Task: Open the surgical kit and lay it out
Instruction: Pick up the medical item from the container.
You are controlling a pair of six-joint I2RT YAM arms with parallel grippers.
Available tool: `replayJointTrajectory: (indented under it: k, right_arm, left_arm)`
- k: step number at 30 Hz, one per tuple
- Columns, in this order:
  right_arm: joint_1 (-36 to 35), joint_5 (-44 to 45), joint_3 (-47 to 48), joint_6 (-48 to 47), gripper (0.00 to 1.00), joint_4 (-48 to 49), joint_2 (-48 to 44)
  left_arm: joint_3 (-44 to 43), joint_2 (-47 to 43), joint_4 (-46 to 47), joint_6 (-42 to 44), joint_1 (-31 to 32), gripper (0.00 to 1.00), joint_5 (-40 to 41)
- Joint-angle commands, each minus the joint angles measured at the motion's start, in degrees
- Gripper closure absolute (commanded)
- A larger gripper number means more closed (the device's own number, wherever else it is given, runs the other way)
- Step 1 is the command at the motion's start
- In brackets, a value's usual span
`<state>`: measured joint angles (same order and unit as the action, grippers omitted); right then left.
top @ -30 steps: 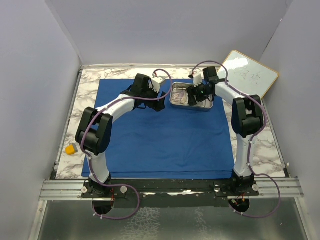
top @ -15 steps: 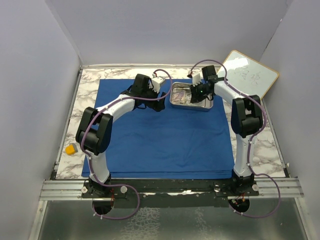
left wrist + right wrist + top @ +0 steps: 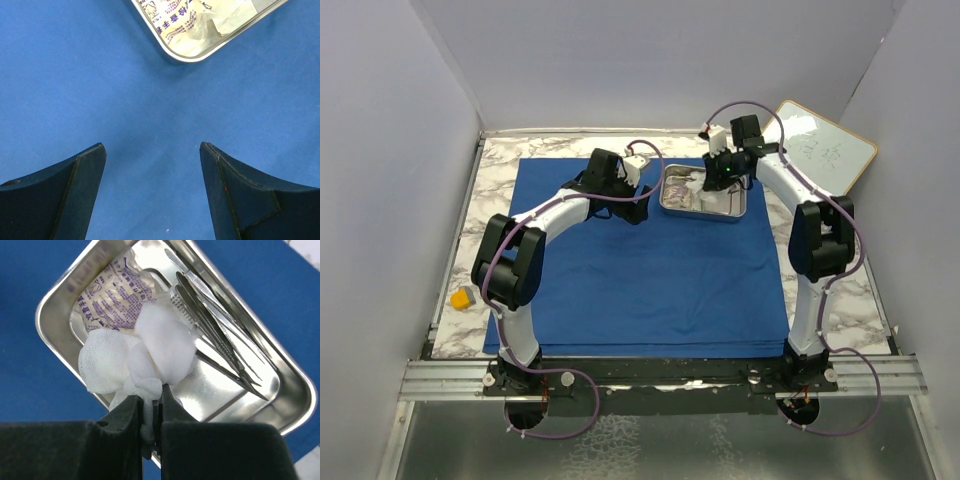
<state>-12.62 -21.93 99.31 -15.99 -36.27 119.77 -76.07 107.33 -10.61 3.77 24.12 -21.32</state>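
The left arm (image 3: 555, 212) and right arm (image 3: 807, 300) share one build: smooth white tubular links joined by bulky black joint housings. A thin purple cable (image 3: 582, 400) loops out of each black base (image 3: 510, 378), at seven and five o'clock in the top view, and runs along the links. A small white block (image 3: 637, 163) sits by each wrist. The left gripper (image 3: 152, 145) has dark wedge-shaped fingers (image 3: 65, 195) with faint seams; the right gripper (image 3: 151, 395) has flat matte black ones.

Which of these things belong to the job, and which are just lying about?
Belongs to the job: blue cloth, steel tray, printed packet, steel instruments, white gauze pinched in the right gripper.
Just lying about: whiteboard, yellow block.
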Motion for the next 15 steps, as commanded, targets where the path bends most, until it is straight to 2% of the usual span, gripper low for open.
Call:
replayJointTrajectory:
  k: [1,7,15]
  right_arm:
    - [0.71,0.03,1.61,-1.55,0.99,-0.64,-4.48]
    - [1.01,-0.21,0.14,-2.38,0.99,-1.65,-7.91]
    - [1.11,-2.19,-11.26,-6.92,0.99,-0.98,-17.37]
  left_arm:
    - [-1.27,-1.23,-0.47,1.06,-0.17,0.21,1.07]
    - [-2.92,-1.61,-0.8,1.42,-0.21,0.21,2.14]
    - [-2.75,-2.16,-1.0,1.95,-0.91,0.21,3.26]
